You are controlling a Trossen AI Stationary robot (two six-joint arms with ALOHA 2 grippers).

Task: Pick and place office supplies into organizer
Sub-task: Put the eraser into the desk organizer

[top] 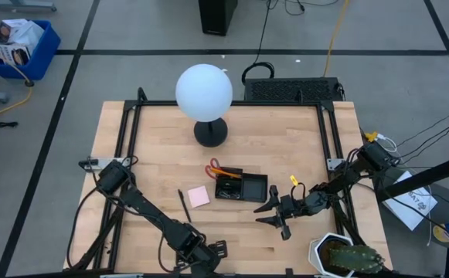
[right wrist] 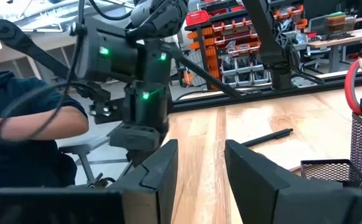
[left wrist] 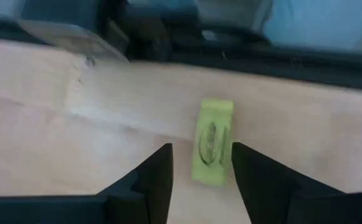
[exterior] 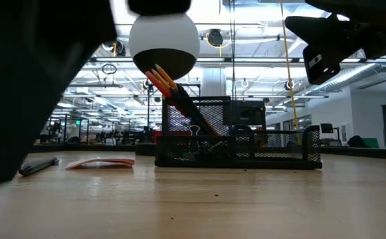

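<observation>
a grey floor point(top: 131, 31) crossed by dark tape lines point(top: 77, 62) surrounds the wooden table point(top: 154, 154) seen from above, with a blue bin point(top: 19, 48) of papers at one corner and a yellow cable point(top: 336, 31) trailing across the floor. at table height, the view opens into a large industrial hall, its high ceiling point(exterior: 259, 33) hung with bright lights, pipes and ducts. shelving stacked with orange bins point(right wrist: 227, 37) lines the far side, near a workbench point(right wrist: 336, 40). a person in a dark top point(right wrist: 19, 130) sits beside the table.
</observation>
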